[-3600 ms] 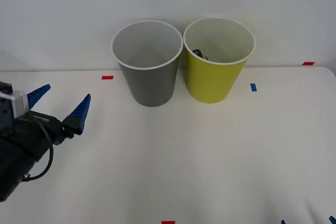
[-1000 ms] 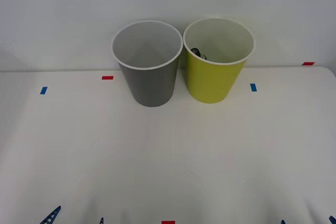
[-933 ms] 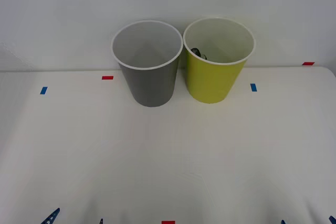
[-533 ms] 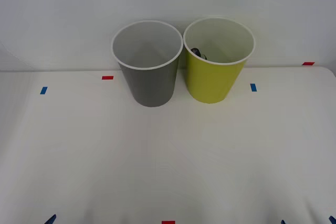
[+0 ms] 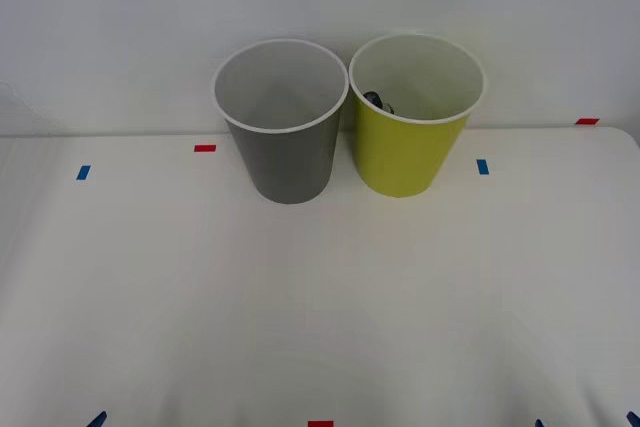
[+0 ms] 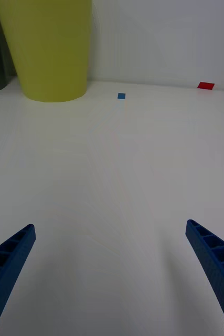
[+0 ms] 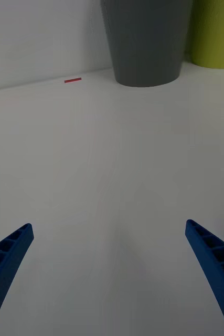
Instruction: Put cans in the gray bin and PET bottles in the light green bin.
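Front: gray bin (image 5: 281, 119) and light green bin (image 5: 415, 113) upright, side by side at bench (image 5: 320, 307) far edge. Dark item in green bin, orientation unclear.
Right wrist: right gripper (image 6: 112, 278) jaws released, holding nothing.
Left wrist: left gripper (image 7: 112, 278) jaws released, holding nothing.

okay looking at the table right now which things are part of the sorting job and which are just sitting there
Job: gray bin; light green bin with a dark item inside; left hand and right hand, both open, low near the table's near edge.

Just there: red and blue tape marks.
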You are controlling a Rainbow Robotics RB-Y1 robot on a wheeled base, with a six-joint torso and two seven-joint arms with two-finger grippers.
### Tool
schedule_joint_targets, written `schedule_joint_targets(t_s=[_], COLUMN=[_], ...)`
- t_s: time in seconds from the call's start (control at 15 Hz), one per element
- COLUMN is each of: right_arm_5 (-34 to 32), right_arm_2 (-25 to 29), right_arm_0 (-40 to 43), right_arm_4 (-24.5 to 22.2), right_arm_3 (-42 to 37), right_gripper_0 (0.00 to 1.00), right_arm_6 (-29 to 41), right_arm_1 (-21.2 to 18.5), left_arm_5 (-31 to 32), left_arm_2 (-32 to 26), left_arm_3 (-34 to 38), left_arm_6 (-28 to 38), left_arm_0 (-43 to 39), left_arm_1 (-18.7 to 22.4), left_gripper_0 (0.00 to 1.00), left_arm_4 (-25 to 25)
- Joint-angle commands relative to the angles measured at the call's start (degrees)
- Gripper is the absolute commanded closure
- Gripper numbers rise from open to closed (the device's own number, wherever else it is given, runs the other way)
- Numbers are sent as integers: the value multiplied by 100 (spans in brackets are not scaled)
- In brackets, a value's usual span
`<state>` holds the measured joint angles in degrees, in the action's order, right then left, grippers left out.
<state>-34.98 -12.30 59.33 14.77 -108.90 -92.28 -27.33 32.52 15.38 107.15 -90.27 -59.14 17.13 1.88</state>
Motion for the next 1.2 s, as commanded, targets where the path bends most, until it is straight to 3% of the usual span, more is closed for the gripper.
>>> schedule_joint_targets(t_s=[0.07,1.2], right_arm_5=[0,0], right_arm_2=[0,0], right_arm_0=[0,0], right_arm_4=[0,0], right_arm_3=[0,0], right_gripper_0=[0,0], right_arm_6=[0,0], right_arm_1=[0,0], left_arm_5=[0,0], left_arm_2=[1,1], left_arm_3=[-1,-1], left_arm_6=[1,1], left_arm_0=[-1,-1], left_arm_1=[1,1], left_gripper_0=[0,0], left_arm_4=[-3,-3])
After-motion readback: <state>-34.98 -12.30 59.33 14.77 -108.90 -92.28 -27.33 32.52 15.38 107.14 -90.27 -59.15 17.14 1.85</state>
